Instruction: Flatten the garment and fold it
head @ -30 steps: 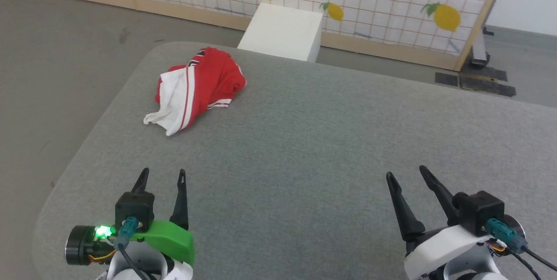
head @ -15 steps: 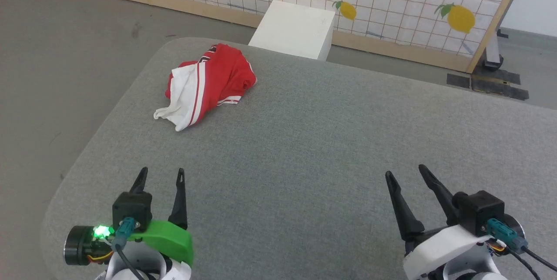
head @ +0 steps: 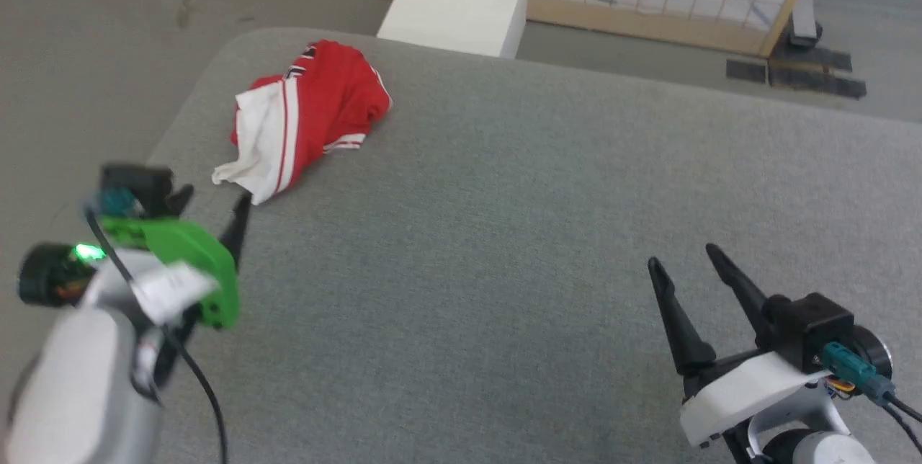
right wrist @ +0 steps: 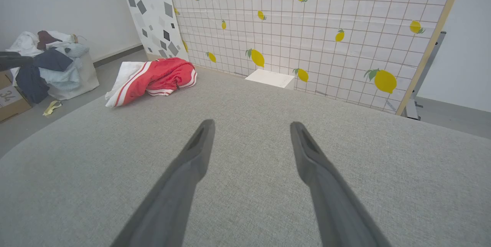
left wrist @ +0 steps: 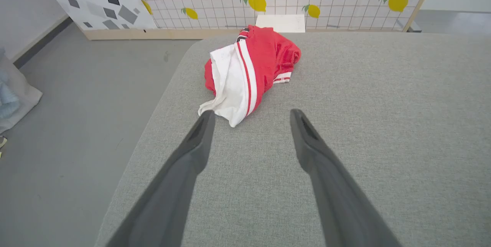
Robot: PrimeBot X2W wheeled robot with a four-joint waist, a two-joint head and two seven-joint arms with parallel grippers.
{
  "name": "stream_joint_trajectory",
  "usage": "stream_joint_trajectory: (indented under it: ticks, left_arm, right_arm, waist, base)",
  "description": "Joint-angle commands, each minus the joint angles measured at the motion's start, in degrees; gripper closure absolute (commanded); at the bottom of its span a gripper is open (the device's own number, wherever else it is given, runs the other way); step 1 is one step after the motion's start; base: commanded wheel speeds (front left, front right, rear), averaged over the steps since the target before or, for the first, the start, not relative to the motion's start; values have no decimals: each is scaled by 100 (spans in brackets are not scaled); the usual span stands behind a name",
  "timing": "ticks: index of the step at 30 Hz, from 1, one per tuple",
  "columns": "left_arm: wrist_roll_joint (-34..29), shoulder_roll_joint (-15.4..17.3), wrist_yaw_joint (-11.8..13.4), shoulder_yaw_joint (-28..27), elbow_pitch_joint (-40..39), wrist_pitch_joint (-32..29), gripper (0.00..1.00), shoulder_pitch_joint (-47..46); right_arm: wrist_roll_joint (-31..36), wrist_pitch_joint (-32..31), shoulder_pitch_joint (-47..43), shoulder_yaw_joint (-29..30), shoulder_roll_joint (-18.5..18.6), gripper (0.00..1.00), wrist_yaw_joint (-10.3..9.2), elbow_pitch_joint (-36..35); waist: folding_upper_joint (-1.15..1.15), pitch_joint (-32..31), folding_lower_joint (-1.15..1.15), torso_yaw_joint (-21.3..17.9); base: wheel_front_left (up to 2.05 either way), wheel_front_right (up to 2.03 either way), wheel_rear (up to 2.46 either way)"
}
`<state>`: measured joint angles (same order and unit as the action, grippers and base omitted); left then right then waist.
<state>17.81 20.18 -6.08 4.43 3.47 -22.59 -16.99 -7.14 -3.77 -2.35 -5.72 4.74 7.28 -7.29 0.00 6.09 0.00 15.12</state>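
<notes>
The garment (head: 306,114) sits as a crumpled red-and-white heap at the far left corner of the bench (head: 504,197), close to the left edge, with a white flap trailing toward the near side. The left end effector (head: 209,212) hangs just short of that flap, its two fingers (left wrist: 191,151) spread wide and holding nothing; the right end effector (head: 681,256) is well apart at the near right, equally wide and empty. My worry is the edge: a sideways tug from the left arm alone could drag the heap off onto the floor (head: 86,53). The folds are bunched too (I can't tell which layer is which), so a pinch on the flap may catch several layers, or just a sleeve, and lift a twisted bundle instead of spreading it.
</notes>
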Motion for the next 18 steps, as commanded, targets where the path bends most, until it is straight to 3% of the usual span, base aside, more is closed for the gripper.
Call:
stream_joint_trajectory:
  ticks: [1,6,11,18]
  left_arm:
    - [256,141,-58,-9,147,-335,0,-327]
    - [1089,668,-127,21,907,-1522,0,-1430]
    - [1497,1123,-138,167,1657,-1956,0,-2359]
    - [1849,1453,-139,318,2390,-1881,0,-3193]
  right_arm:
    - [34,-23,135,-18,30,0,21,-80]
    - [86,-56,314,-69,123,0,21,-253]
    - [128,-61,516,-123,185,0,21,-451]
    - [197,-65,712,-177,227,0,21,-827]
  waist:
    - [0,345,0,-241]
    - [0,769,0,-491]
    - [0,1209,0,-827]
    - [0,1719,0,-1186]
  base:
    - [0,0,0]
    - [0,0,0]
    - [0,0,0]
    - [0,0,0]
